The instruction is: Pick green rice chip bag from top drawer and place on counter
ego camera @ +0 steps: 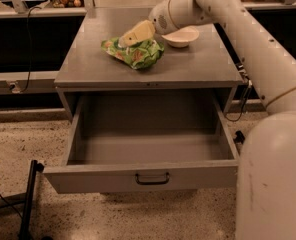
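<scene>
The green rice chip bag (139, 55) lies on the counter (193, 66), left of centre toward the front. My gripper (128, 39) reaches in from the right and is open above the bag, with the bag resting on the surface. The top drawer (138, 176) is pulled fully open below the counter, and its inside shows nothing in it. Its dark bar handle (152, 178) sits centred on the front panel.
A white bowl (184, 35) stands on the counter just right of the bag, under my arm. My white body (273, 179) fills the lower right. A black pole (28, 199) stands on the speckled floor at lower left. Shelves with clutter lie behind the cabinet.
</scene>
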Robot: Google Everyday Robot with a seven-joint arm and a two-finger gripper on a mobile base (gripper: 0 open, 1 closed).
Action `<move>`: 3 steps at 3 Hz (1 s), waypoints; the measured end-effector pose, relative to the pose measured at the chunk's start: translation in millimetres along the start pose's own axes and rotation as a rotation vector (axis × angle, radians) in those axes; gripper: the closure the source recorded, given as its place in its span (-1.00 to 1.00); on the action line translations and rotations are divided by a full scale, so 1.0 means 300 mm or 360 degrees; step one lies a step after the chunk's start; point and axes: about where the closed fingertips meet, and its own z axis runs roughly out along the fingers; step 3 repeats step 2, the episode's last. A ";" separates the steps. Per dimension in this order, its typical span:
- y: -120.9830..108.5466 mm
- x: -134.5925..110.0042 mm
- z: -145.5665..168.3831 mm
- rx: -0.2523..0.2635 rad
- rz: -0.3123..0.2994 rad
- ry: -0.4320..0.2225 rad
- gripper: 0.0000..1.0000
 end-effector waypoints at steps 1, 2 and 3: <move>0.050 -0.103 -0.058 -0.0083 -0.0122 0.0071 -1.00; 0.072 -0.142 -0.084 -0.0117 -0.0176 0.0111 -1.00; 0.072 -0.142 -0.084 -0.0117 -0.0176 0.0111 -1.00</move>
